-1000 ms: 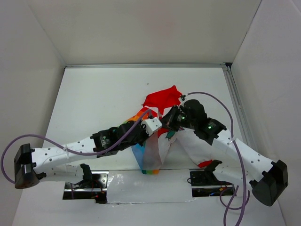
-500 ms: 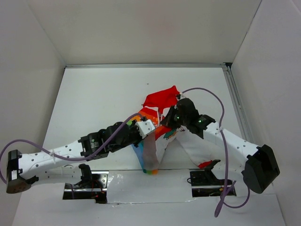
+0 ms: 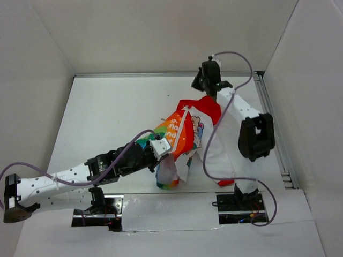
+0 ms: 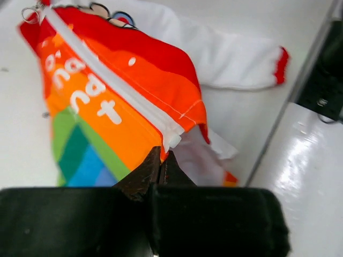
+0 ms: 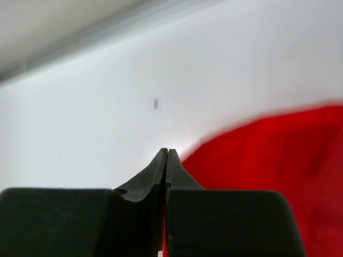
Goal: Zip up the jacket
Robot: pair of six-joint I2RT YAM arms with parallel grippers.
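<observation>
Left gripper (image 4: 161,159) is clamped tight on the jacket (image 3: 179,134), its two black fingers pressed together on the lower end of the white zip (image 4: 112,88), where the orange panel meets the hem. From that pinch the zip runs as one straight white line up and away across the rainbow front, both halves joined along it, to a small metal ring (image 4: 29,12) at the red top edge. White lettering (image 4: 80,88) sits on the orange stripe just beside the zip, with green and blue blocks below it. In the overhead view the jacket lies near the middle of the table (image 3: 107,118), a little to the right. Its front is drawn into a ridge from the left gripper toward the red hood (image 3: 208,107) at the far end. The rainbow hem lies toward the near edge and white cloth trails off to the right. A white sleeve (image 4: 230,59) lies flat on the table beyond the front panel, ending in a red cuff (image 4: 281,58). Right gripper (image 5: 165,152) is out over the far part of the table, just past the hood, with its arm (image 3: 252,134) folded high at the elbow. Its fingers are pressed together tip to tip. Blurred red cloth fills the lower right of its wrist view, just beside the tips, and whether they pinch any of it cannot be told.
</observation>
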